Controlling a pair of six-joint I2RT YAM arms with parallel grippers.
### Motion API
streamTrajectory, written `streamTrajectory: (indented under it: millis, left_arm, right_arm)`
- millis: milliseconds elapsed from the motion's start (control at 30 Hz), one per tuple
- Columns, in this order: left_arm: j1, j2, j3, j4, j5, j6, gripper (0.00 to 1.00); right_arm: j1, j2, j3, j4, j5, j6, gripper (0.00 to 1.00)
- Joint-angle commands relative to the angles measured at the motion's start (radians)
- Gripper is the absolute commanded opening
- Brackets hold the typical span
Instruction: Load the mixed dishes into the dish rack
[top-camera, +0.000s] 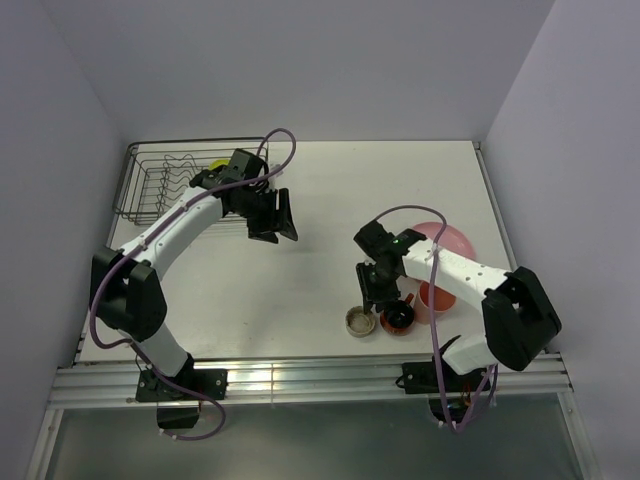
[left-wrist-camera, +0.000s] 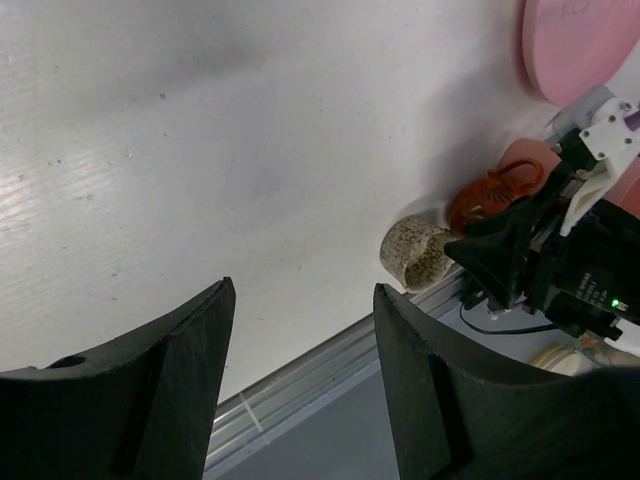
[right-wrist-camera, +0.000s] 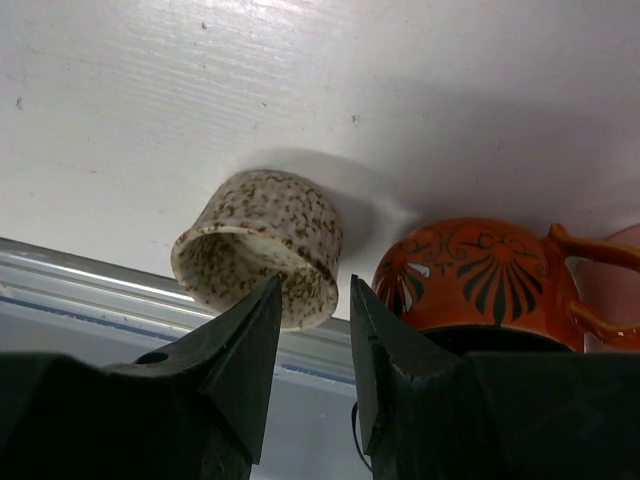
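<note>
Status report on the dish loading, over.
Left gripper open, empty, hovering near the dish rack. Right gripper part open over the beige cup, no grip evident. Orange mug close beside the cup, crowding that side.

My left wrist (top-camera: 240, 172) is covering most of the lime-green bowl (top-camera: 217, 164) in the dish rack (top-camera: 135, 180), far left. My right arm (top-camera: 455, 266) is hiding part of the pink plate (top-camera: 455, 238) and the salmon-pink cup (top-camera: 438, 298). My right fingers (right-wrist-camera: 420, 390) are blocking part of the mouth of the orange-red mug (right-wrist-camera: 470, 270), whose handle is running off the right edge.
</note>
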Motion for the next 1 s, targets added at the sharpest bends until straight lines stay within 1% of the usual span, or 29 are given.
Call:
streamTrajectory:
  millis: [0,167,300,333,367,400,433,533,633,667,733,767,800,833,867,900,933,967]
  left_arm:
    - [0.000,-0.041,-0.012,0.052,0.062,-0.039,0.63]
    - [0.001,-0.052,-0.030,0.070,0.082,-0.067,0.63]
    - [0.001,-0.067,-0.041,0.070,0.087,-0.076,0.63]
    - [0.000,-0.073,-0.043,0.067,0.086,-0.078,0.63]
    - [0.001,-0.075,-0.043,0.066,0.084,-0.078,0.63]
    - [0.000,-0.079,-0.044,0.064,0.084,-0.078,0.63]
    - [0.001,-0.081,-0.043,0.061,0.084,-0.078,0.63]
    - [0.003,-0.079,-0.031,0.052,0.079,-0.073,0.63]
    - [0.015,-0.081,-0.017,0.055,0.093,-0.070,0.64]
    - [0.023,-0.082,-0.014,0.062,0.117,-0.068,0.64]
    - [0.049,-0.096,-0.009,0.099,0.150,-0.074,0.65]
    - [0.065,-0.104,-0.012,0.124,0.195,-0.079,0.65]
    - [0.072,-0.123,-0.030,0.154,0.222,-0.085,0.65]
    - [0.079,-0.133,-0.041,0.218,0.249,-0.097,0.65]
    - [0.079,-0.139,-0.049,0.246,0.275,-0.102,0.65]
    - [0.079,-0.148,-0.058,0.271,0.323,-0.104,0.63]
    - [0.079,-0.150,-0.057,0.292,0.348,-0.101,0.61]
    - [0.079,-0.150,-0.052,0.315,0.365,-0.096,0.61]
  right_arm:
    - [0.013,0.028,0.004,0.049,0.022,-0.004,0.41]
    - [0.033,0.069,-0.008,0.074,0.016,-0.006,0.40]
    - [0.046,0.095,-0.018,0.097,0.017,-0.001,0.26]
    - [0.050,0.100,-0.018,0.097,0.022,0.000,0.19]
    - [0.053,0.105,-0.010,0.094,0.025,0.000,0.16]
    - [0.054,0.105,-0.002,0.082,0.033,0.002,0.07]
    - [0.054,0.103,0.007,0.072,0.039,0.003,0.01]
    - [0.054,0.085,0.066,0.023,0.070,-0.001,0.00]
    - [0.051,0.074,0.168,-0.035,0.076,-0.015,0.00]
    - [0.044,0.068,0.223,-0.044,0.059,-0.021,0.00]
    - [-0.001,0.057,0.269,-0.060,-0.033,-0.017,0.00]
    - [-0.027,0.045,0.303,-0.055,-0.085,-0.009,0.00]
    - [-0.056,0.037,0.312,-0.040,-0.214,-0.001,0.00]
    - [-0.128,0.024,0.315,-0.023,-0.293,0.028,0.00]
    - [-0.166,0.016,0.308,0.000,-0.373,0.049,0.00]
    - [-0.203,0.008,0.300,0.056,-0.523,0.074,0.00]
    - [-0.261,0.002,0.295,0.080,-0.580,0.117,0.00]
    - [-0.283,0.002,0.297,0.101,-0.629,0.135,0.00]
